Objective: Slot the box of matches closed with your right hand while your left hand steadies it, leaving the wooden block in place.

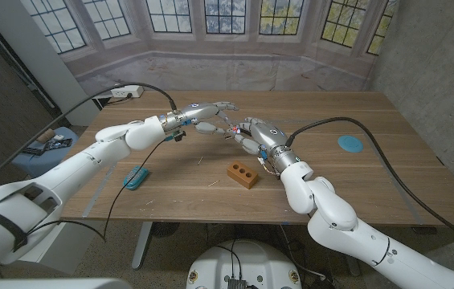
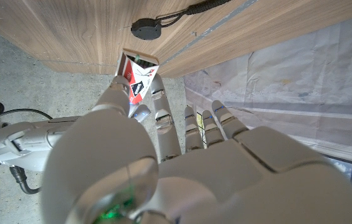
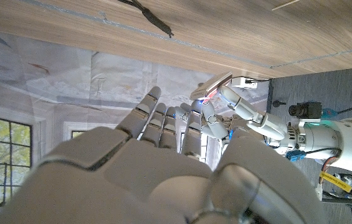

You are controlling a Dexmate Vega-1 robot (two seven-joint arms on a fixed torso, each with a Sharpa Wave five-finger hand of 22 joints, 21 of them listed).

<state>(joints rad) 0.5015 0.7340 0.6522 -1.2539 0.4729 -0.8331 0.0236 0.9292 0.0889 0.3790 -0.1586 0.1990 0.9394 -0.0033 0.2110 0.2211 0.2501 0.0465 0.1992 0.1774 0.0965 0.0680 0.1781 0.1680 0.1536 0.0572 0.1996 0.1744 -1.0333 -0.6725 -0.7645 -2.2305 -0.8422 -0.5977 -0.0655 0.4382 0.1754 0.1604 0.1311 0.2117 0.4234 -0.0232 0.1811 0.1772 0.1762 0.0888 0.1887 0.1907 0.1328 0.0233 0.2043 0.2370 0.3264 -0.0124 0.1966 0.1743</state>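
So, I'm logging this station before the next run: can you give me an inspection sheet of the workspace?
Surface: wooden table, a few loose matchsticks on it.
Job's things: box of matches held above the table by the left hand; wooden block on the table near the front, untouched.
Clutter: teal object near the left arm; blue disc at the right.
Hands: right hand open, its fingers close to the box.
Cables: black cables cross the table from both sides.
Surroundings: windows behind; power strip at the far left corner.
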